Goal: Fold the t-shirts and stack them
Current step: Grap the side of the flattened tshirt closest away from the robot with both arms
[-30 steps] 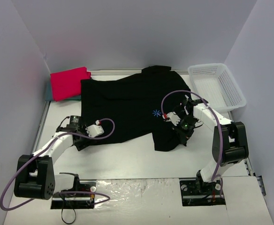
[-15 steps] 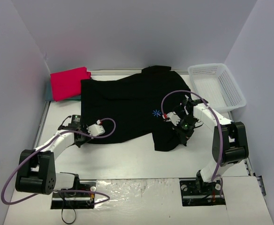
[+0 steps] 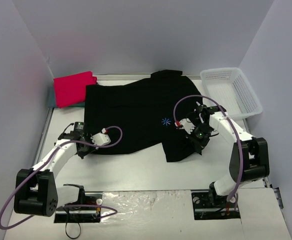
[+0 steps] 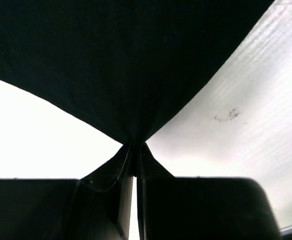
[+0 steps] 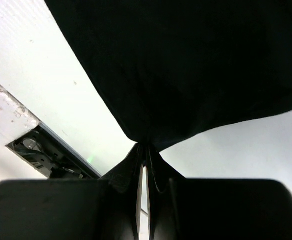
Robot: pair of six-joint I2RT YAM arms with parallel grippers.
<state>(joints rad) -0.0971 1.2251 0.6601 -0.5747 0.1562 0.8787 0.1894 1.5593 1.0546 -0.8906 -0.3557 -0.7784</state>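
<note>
Pale lavender walls close in a white table (image 3: 136,172), and the black t-shirt (image 3: 131,112) lies spread flat over its middle, collar toward the right. At the far left corner the red-pink t-shirt (image 3: 74,88) sits folded, with a sliver of the teal-blue t-shirt (image 3: 50,101) showing at its left edge. A white mesh basket (image 3: 232,71) stands at the far right. The change is on the left side. A second ago the left gripper (image 4: 135,150) stood spread over the black shirt's near-left hem; now its jaws are pressed together on that hem. In the left wrist view the cloth rises into a taut peak where it enters the fingers. The right gripper (image 5: 145,149) has kept its pinch throughout, clamped on the near-right part of the same shirt, where the fabric gathers to a similar point above the table. Both near corners of the black shirt are now held, so the grasping step looks finished. The shirt seems ready to be lifted and carried over for a first fold, which has not yet begun. The main risk I see is a thin grip: either pinch may hold only the hem's edge and slip once the cloth takes tension.
</note>
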